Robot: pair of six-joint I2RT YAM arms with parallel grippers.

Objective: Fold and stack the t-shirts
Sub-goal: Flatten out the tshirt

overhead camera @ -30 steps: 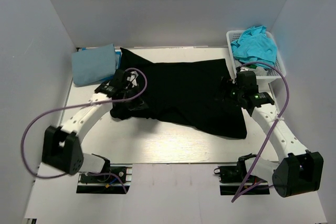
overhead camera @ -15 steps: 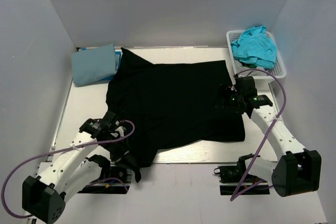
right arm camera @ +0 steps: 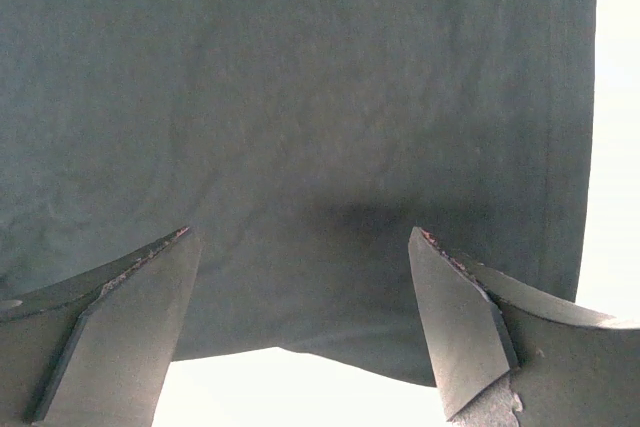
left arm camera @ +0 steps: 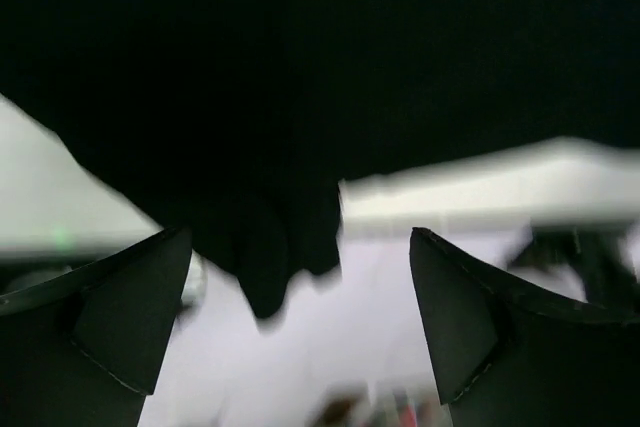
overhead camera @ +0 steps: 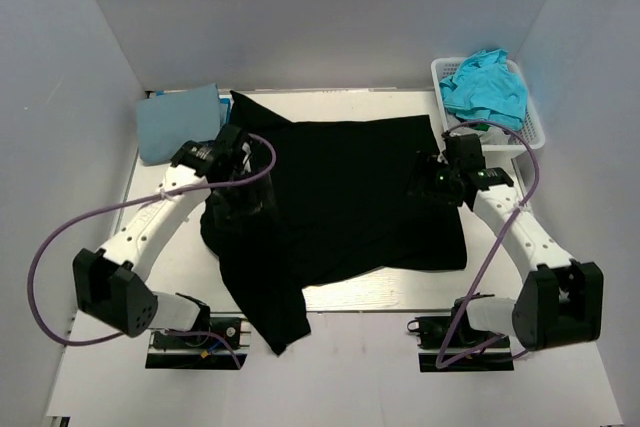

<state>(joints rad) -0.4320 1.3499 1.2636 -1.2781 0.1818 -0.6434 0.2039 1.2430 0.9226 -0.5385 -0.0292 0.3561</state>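
A sleeve or corner of the black t-shirt [overhead camera: 340, 187] trails off the near edge of the table [overhead camera: 390, 289], close to the left arm's base. The rest of the shirt lies spread across the middle of the table, rumpled on its left side and flatter toward the right.

The left gripper [left arm camera: 300, 237] hovers over the shirt's bunched left part. Its fingers are spread wide with nothing between them, and the wrist view is blurred. The right gripper [right arm camera: 300, 232] hovers over the shirt's right portion, near the hem and the right edge of the cloth. Its jaws are also fully apart and grasp nothing.

Farther back, a folded light blue t-shirt [overhead camera: 178, 122] rests at the far left corner, just beside the black shirt's far left corner. At the far right corner a crumpled turquoise t-shirt [overhead camera: 485, 82] is heaped in a white slotted basket [overhead camera: 533, 122].
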